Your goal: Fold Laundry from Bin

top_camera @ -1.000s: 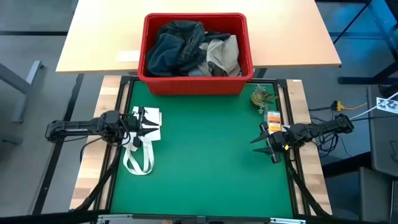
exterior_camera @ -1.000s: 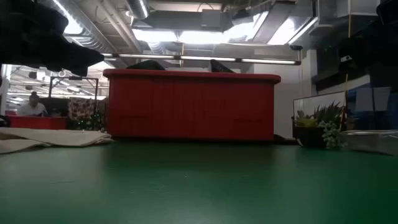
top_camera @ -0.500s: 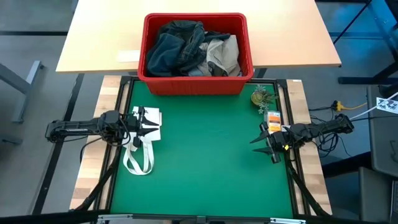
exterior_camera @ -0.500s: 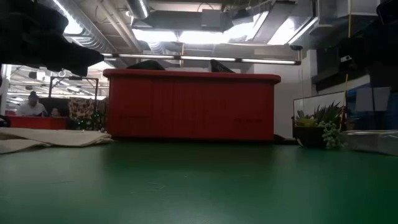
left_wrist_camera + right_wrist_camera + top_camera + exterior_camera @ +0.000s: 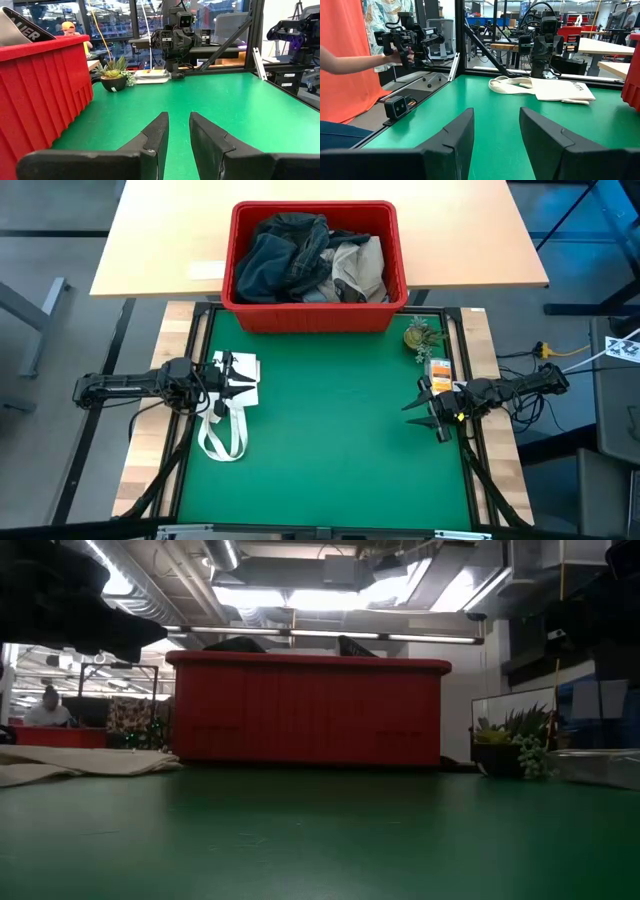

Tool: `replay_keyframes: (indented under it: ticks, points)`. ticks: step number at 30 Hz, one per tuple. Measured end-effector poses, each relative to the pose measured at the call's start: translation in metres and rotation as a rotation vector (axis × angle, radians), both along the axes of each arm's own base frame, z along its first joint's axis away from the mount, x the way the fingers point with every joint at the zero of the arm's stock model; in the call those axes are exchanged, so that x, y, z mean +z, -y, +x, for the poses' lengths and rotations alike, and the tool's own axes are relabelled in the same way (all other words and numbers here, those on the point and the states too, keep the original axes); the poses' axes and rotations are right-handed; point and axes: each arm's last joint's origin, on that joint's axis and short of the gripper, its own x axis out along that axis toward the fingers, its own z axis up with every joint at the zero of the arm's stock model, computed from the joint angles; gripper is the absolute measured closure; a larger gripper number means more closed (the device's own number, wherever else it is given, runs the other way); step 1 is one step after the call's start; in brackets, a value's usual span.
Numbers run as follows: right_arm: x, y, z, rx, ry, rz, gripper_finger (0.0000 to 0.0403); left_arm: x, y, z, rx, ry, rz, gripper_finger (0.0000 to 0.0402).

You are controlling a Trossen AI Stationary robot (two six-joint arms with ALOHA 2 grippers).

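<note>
My left gripper [image 5: 243, 379] hovering over the tote [image 5: 228, 406], slightly parted, empty, right gripper [image 5: 420, 407] waiting open, empty, laundry [image 5: 305, 260] sitting in the far bin [image 5: 313, 313]

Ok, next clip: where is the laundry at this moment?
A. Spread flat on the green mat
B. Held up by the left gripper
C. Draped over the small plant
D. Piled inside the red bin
D. In the high view the laundry lies heaped inside the bin at the far edge of the green mat, where a white tote bag lies, and neither gripper holds cloth.
</note>
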Motion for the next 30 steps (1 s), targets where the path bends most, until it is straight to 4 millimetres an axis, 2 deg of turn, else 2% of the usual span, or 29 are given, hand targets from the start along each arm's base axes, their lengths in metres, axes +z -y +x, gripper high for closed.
replay_keyframes:
  ticks: [21, 26, 30]
  points:
    - [0.0040, 0.0000, -0.0001, -0.002, 0.046, 0.028, 0.0244, -0.0002, -0.0016, -0.0001, 0.055, -0.002, 0.002, 0.0328]
    - [0.0069, 0.0031, -0.0006, -0.105, 0.092, 0.148, 0.0244, -0.0001, -0.0016, -0.0001, 0.056, -0.001, 0.001, 0.0328]
    - [0.0088, 0.0037, -0.0009, -0.125, 0.116, 0.163, 0.0244, -0.0001, -0.0016, -0.0001, 0.057, -0.001, -0.001, 0.0328]
